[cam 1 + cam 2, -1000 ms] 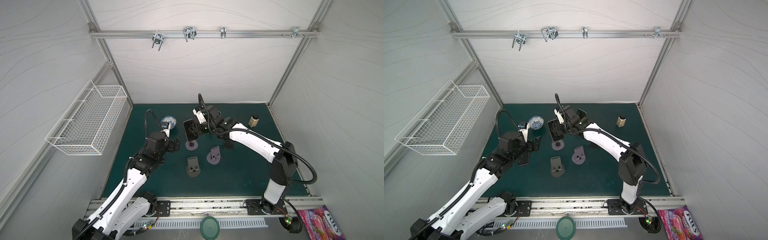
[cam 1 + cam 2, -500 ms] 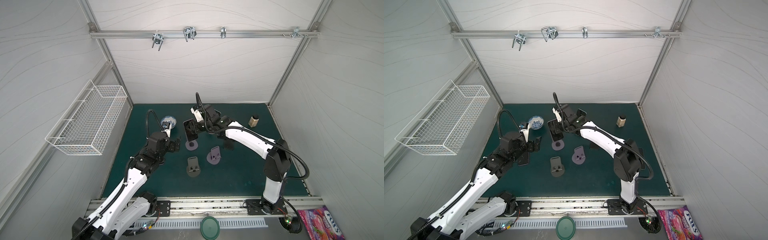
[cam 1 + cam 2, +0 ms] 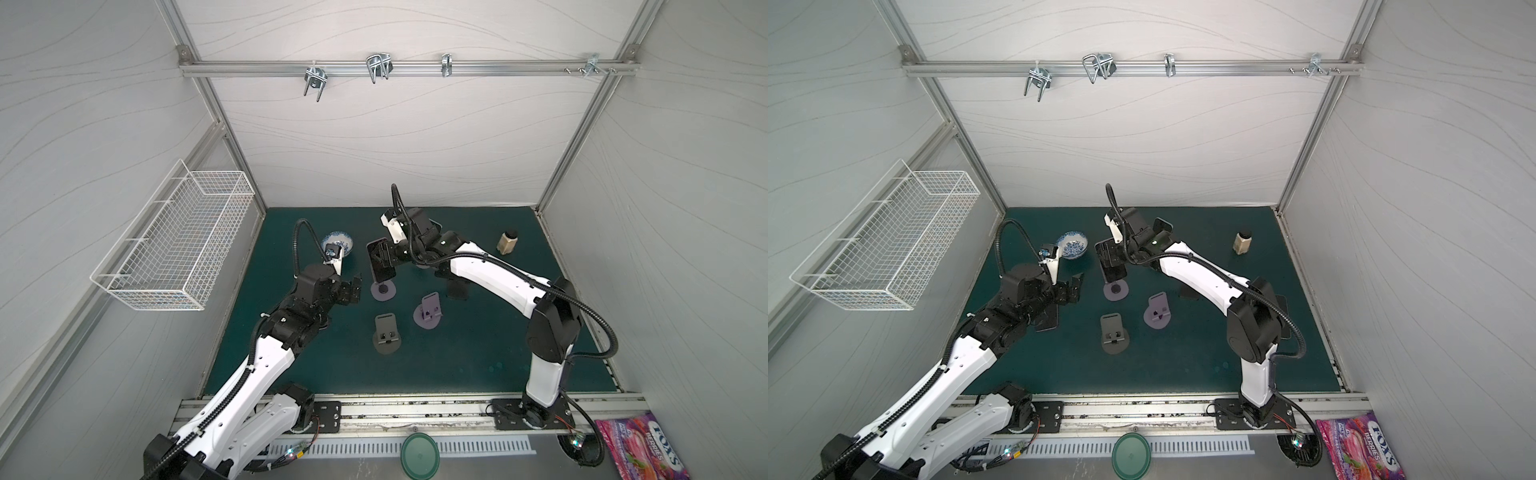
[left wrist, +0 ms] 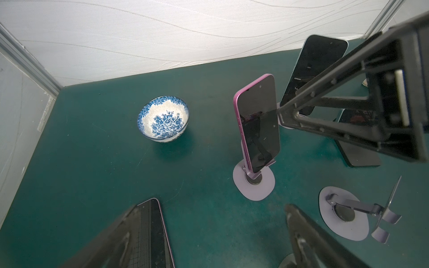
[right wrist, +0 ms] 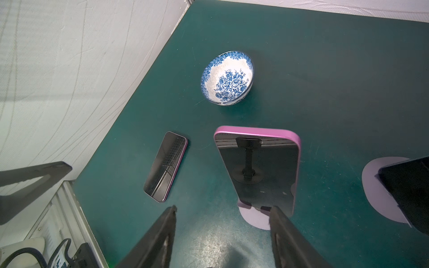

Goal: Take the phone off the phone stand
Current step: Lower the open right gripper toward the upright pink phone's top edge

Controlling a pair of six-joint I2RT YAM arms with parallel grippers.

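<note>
The phone (image 3: 380, 266) (image 3: 1112, 266), pink-edged with a dark screen, stands upright in the lilac phone stand (image 3: 382, 289) (image 4: 254, 185). My right gripper (image 3: 384, 255) (image 5: 222, 208) hovers in front of the phone's screen, open with only mat between its fingers. In the left wrist view one of its fingers (image 4: 325, 102) reaches the phone's (image 4: 257, 125) side edge at mid-height; contact is unclear. My left gripper (image 3: 353, 286) (image 4: 216, 232) is open and empty, just left of the stand.
A blue-patterned bowl (image 3: 338, 243) sits back left. A second phone (image 5: 166, 167) lies flat under my left arm. Two stands (image 3: 386, 332) (image 3: 430, 311) hold no phone. Another phone (image 4: 313, 69) stands behind, a dark one (image 3: 457, 289) lies right, and a bottle (image 3: 508, 242) is back right.
My right wrist has drifted slightly toward the back left in front of the phone. The phone stays on its stand and the left arm has not moved.
</note>
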